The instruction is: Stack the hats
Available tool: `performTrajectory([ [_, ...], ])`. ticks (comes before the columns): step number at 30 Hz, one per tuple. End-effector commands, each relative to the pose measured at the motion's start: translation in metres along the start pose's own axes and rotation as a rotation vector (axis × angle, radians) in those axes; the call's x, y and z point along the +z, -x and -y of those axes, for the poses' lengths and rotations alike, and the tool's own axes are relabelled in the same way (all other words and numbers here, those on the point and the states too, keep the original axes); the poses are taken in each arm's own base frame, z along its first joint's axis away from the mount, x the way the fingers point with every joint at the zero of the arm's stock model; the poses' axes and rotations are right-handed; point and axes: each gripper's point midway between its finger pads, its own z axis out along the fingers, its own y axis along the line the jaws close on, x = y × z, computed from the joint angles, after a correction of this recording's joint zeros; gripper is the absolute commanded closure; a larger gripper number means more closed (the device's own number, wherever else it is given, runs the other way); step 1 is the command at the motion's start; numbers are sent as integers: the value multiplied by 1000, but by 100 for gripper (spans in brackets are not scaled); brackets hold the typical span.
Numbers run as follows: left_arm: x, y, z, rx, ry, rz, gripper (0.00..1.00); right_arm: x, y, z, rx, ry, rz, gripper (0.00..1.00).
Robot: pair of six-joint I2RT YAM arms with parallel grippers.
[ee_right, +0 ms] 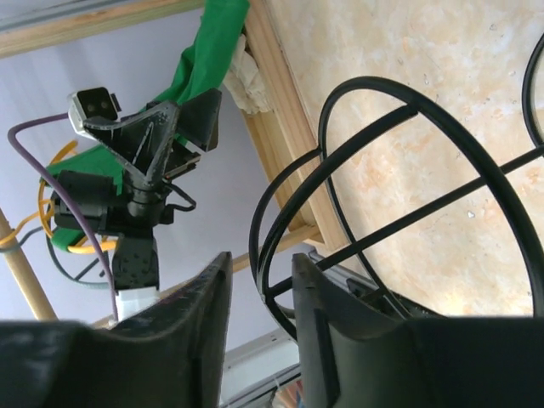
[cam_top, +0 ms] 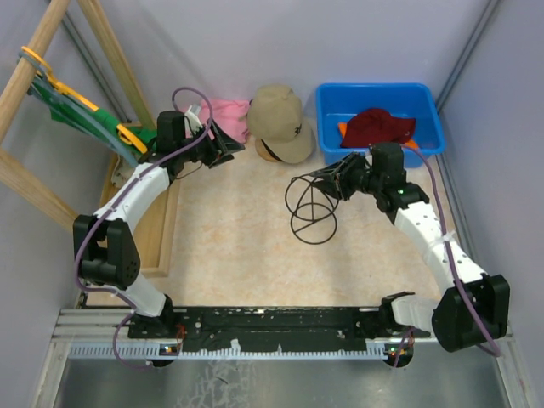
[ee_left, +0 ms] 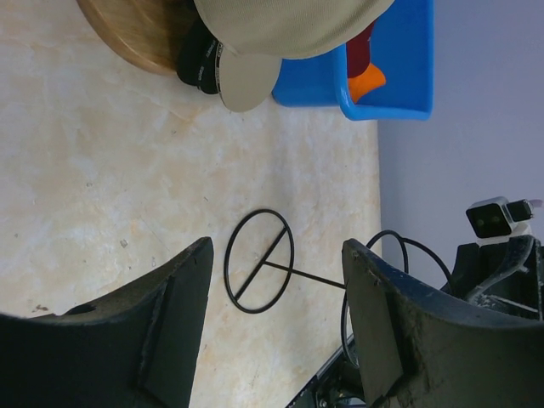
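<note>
Between lilac walls (cam_top: 357, 42), over your beige tabletop (cam_top: 238, 238), left gripper (ee_left: 276, 255) is hanging wide-spread, empty; right gripper (ee_right: 262, 272) is sitting barely parted around the wire stand (ee_right: 408, 219).

Four hats, one bin, one stand, two other fabrics

One tan cap (cam_top: 279, 117), one dark red hat (cam_top: 378, 127), one orange bucket hat (ee_left: 367, 82) partly hidden, one black cap (ee_left: 198, 61) peeking out; one blue bin (cam_top: 374, 87), one black wire stand (ee_left: 263, 264), one pink cloth (cam_top: 228, 110), one green garment (cam_top: 100, 121).
</note>
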Motion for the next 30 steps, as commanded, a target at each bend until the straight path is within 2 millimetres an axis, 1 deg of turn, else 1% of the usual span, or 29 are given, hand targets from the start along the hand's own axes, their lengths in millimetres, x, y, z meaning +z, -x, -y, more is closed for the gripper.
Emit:
performTrajectory([
  [1,-8,5,7,13,-16,29,32,-12,-5,-36,-118,85,-5,57],
  [3,-7,5,7,13,-17,27,32,-16,-1,-40,-154,64,27,50],
  [4,-7,5,7,13,-17,28,32,-20,1,-45,-180,61,48,49],
  [5,-6,5,7,14,-18,25,32,-23,4,-46,-206,49,67,48],
  [8,-5,5,7,14,-19,21,32,-28,13,-39,-255,-17,126,43],
  [12,-5,7,7,24,-13,23,32,-44,26,-26,-306,-97,212,41],
  [14,-5,8,7,31,-11,23,32,-51,38,-20,-307,-116,256,41],
  [16,-5,7,6,37,-8,20,32,-59,55,-15,-314,-139,305,41],
  [18,-6,8,7,45,-7,19,32,-68,83,-15,-336,-162,378,40],
  [20,-7,7,6,57,-1,17,32,-72,114,-21,-372,-195,447,39],
  [21,-8,7,7,60,0,17,32,-68,134,-20,-385,-231,476,39],
  [22,-8,7,7,63,3,16,32,-70,149,-27,-420,-250,511,38],
  [24,-8,6,6,69,5,9,32,-65,184,-35,-478,-324,568,36],
  [26,-8,6,5,72,10,3,32,-57,220,-39,-528,-415,608,33],
  [27,-8,6,5,74,12,0,32,-40,243,-28,-541,-484,598,30],
  [28,-7,6,4,76,14,-3,32,-32,259,-25,-551,-524,598,28],
  [30,-7,6,3,83,20,-7,32,-18,289,-26,-586,-589,607,24],
])
